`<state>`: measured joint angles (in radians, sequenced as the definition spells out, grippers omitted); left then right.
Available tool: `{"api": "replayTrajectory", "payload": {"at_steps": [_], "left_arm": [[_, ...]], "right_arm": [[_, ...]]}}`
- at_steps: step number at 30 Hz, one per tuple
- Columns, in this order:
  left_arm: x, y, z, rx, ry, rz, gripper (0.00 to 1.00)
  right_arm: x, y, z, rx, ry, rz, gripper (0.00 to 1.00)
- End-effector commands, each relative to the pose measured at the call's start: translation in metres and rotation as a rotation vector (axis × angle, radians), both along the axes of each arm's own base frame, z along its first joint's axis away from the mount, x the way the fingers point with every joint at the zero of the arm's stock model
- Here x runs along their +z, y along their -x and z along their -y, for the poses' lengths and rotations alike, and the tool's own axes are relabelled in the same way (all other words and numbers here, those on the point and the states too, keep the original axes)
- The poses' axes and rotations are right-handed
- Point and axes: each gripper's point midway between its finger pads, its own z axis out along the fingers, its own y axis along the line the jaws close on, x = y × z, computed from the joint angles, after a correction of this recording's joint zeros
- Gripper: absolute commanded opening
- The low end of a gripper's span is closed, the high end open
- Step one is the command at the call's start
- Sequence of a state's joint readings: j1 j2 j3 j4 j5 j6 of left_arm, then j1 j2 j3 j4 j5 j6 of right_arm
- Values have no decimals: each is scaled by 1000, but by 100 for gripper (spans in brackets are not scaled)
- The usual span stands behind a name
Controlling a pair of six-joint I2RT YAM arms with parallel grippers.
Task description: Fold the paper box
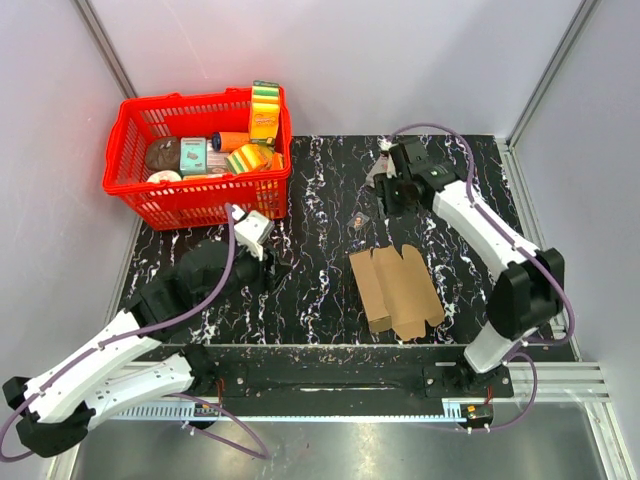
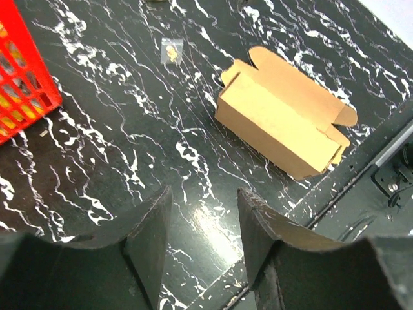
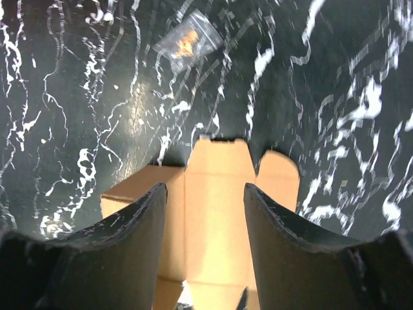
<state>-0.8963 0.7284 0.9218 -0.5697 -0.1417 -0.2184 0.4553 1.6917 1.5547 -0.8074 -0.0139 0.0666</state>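
Observation:
The paper box (image 1: 397, 290) is plain brown cardboard, standing folded into shape on the black marbled table right of centre, its end flaps spread. It also shows in the left wrist view (image 2: 284, 123) and in the right wrist view (image 3: 213, 194). My left gripper (image 1: 274, 270) is open and empty, low over the table well to the left of the box; its jaws (image 2: 203, 194) frame bare table. My right gripper (image 1: 385, 200) is open and empty, raised behind the box's far end; the box shows beyond its spread jaws (image 3: 205, 187), apart from them.
A red basket (image 1: 200, 205) full of groceries stands at the back left, its corner in the left wrist view (image 2: 22, 77). A small clear packet (image 1: 360, 220) lies just behind the box, also in both wrist views (image 2: 171, 50) (image 3: 187, 42). A metal rail (image 2: 393, 152) edges the table's near side.

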Motion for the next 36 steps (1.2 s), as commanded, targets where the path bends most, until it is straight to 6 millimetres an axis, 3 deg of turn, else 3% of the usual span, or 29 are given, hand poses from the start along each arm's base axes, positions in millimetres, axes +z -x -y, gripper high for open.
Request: {"api": "replayTrajectory", "payload": {"at_steps": [1, 3, 4, 8, 12, 13, 15, 22, 30, 32, 33, 35, 36], "left_arm": [[-22, 3, 25, -68, 35, -65, 48], [-24, 4, 37, -99, 77, -76, 47], [-37, 8, 44, -134, 81, -102, 46], [-33, 5, 73, -204, 178, -96, 43], [-41, -2, 96, -240, 151, -129, 38], [-51, -7, 102, -236, 127, -147, 37], [-60, -10, 109, -233, 110, -161, 35], [-142, -11, 116, -184, -3, -306, 21], [-191, -10, 126, -156, 19, -391, 8], [-188, -12, 138, -160, 101, -397, 0], [-201, -6, 138, -166, 108, -431, 0], [-194, -8, 150, -165, 215, -442, 0], [-207, -3, 149, -160, 222, -477, 0]], "right_arm": [[-8, 34, 14, -311, -104, -78, 57], [-22, 51, 15, -352, -135, -138, 56], [-34, 66, 19, -362, -133, -171, 54], [-59, 94, 26, -407, -166, -215, 48], [-71, 116, 10, -354, -285, -273, 35], [-74, 120, 7, -337, -309, -283, 33], [-77, 123, 3, -325, -326, -299, 26], [-76, 123, -14, -250, -401, -322, 16], [-69, 126, -23, -218, -460, -326, 13], [-68, 128, -24, -216, -472, -329, 12], [-67, 128, -25, -212, -477, -324, 12], [-67, 129, -25, -216, -480, -329, 11], [-65, 130, -24, -213, -484, -323, 11]]}}
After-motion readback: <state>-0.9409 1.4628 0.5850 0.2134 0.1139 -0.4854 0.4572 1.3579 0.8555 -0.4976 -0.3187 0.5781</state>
